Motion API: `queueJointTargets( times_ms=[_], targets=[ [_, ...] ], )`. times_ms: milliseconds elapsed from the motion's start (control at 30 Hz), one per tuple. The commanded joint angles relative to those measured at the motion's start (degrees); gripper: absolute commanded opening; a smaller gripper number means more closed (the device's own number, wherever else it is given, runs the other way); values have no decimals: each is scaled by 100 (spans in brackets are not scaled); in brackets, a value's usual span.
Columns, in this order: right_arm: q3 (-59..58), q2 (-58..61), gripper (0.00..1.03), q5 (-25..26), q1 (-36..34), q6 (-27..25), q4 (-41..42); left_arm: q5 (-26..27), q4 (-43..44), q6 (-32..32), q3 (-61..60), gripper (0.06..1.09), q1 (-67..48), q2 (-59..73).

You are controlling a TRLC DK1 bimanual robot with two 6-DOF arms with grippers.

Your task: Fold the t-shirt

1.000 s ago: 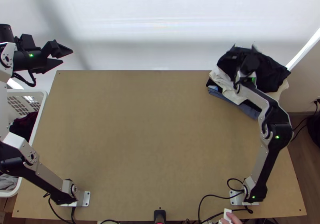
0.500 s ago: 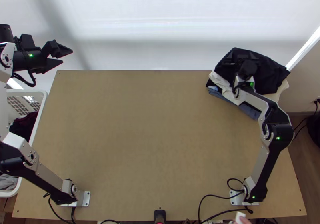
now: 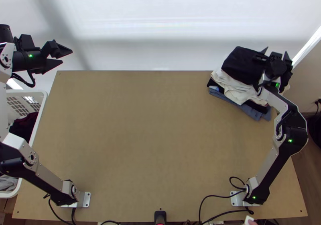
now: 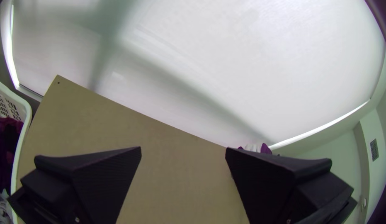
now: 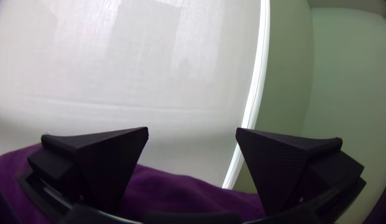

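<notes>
Right hand point(image 3: 275, 51) has its fingers spread wide, hanging over one end of the dark t-shirt point(image 3: 242, 62), which tops the clothes pile point(image 3: 236, 89) under it. Left hand point(image 3: 67, 56) is wide apart too, way across the counter point(image 3: 152, 136) from the shirt.

No lettering, label, brand, number or sign can be read in the top view or in either wrist view.
</notes>
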Motion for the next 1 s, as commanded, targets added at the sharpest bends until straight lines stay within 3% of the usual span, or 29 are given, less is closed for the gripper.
queueJointTargets(
  times_ms=[0, 233, 533, 700, 833, 967],
  targets=[
    [-634, 214, 99, 55, -5, 15, 212, 61, -81, -18, 166, 104, 38, -234],
    [-1012, 267, 99, 63, 127, -11, 432, 61, -99, -36, 166, 104, 29, -295],
    [-142, -1069, 99, 90, 162, 6, 151, 35, -37, -124, 192, 104, 143, -550],
    [-177, -2317, 99, -95, 285, 15, -377, -659, 332, -53, 166, 104, 161, -954],
    [-80, -3416, 99, -640, 285, 393, -1510, -1398, 886, 70, 104, 104, 152, -1376],
    [157, -4356, 99, -754, 285, 367, -2354, -2109, 1360, 175, -124, 104, 161, -1868]
  ],
)
